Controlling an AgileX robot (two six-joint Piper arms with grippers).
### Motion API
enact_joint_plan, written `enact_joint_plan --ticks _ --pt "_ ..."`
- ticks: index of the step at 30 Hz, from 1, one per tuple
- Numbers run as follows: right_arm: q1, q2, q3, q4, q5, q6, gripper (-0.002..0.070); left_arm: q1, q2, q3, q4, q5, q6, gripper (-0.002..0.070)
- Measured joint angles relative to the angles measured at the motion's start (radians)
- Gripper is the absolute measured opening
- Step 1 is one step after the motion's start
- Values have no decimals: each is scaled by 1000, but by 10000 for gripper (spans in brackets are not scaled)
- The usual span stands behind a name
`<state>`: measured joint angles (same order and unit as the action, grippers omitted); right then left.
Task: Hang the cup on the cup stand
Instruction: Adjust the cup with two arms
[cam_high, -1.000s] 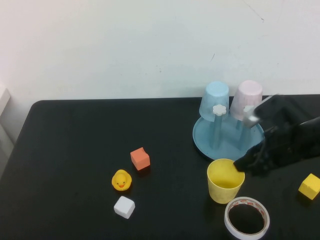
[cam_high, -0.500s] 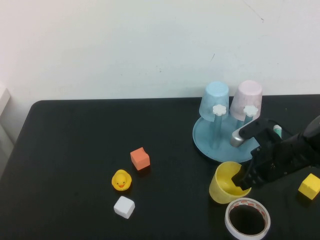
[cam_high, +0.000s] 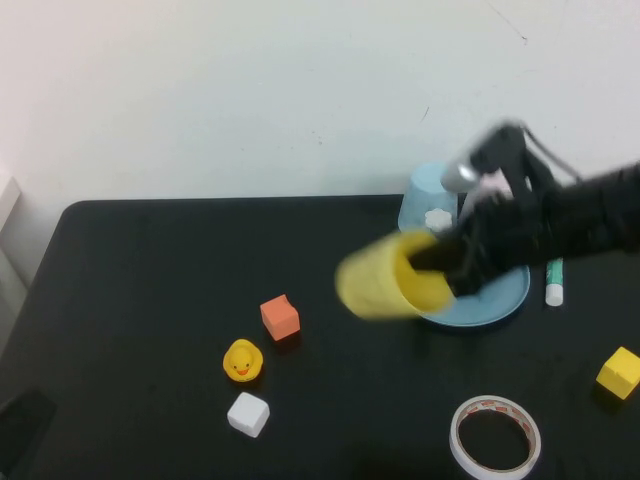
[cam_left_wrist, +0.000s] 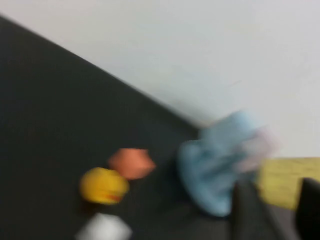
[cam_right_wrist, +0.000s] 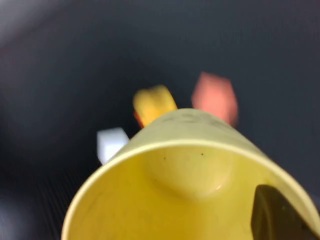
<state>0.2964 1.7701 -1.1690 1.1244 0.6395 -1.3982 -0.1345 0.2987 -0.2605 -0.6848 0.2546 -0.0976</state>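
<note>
- The plain yellow plastic cup (cam_high: 385, 275) is off the black desk (cam_high: 150, 270), lying on its side in the air with its closed base toward the robot's left and its mouth toward the arm.
- The right gripper (cam_high: 450, 268) is clenched on the yellow cup at its rim; in the right wrist view one dark finger (cam_right_wrist: 277, 217) shows inside the cup's mouth.
- The cup hangs just to the left of the round blue-grey plastic cup stand (cam_high: 500, 300), its rim over the stand's near-left edge.
- On the stand a pale blue cup (cam_high: 428, 190) sits upside down over a peg, and a white flower-shaped cap (cam_high: 437, 218) shows in front of it; the right arm hides the rest.
- The left gripper (cam_left_wrist: 272, 210) appears in the left wrist view, as two dark blurred fingers (cam_left_wrist: 245, 207) standing apart with nothing between them.
- Loose on the desk: an orange cube (cam_high: 281, 317), a yellow rubber duck (cam_high: 242, 361), a white cube (cam_high: 248, 413), a roll of white tape (cam_high: 494, 436), a yellow cube (cam_high: 619, 372) and a white marker with a green band (cam_high: 554, 283).
</note>
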Motion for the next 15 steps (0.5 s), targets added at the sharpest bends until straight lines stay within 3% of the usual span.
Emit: enact_joint_plan --ticks 4,6,9,15 --pt "89 -124 -4 193 0 -207 18 0 0 0 -480 -14 44 505" --pt "137 -164 -4 306 -8 -311 18 0 0 0 -713 -23 44 607" --pt "218 -186 -4 488 -18 -483 18 0 1 0 -948 -47 52 670" --pt "371 -185 -18 556 -121 -657 18 0 2 -1 -1024 -40 35 690"
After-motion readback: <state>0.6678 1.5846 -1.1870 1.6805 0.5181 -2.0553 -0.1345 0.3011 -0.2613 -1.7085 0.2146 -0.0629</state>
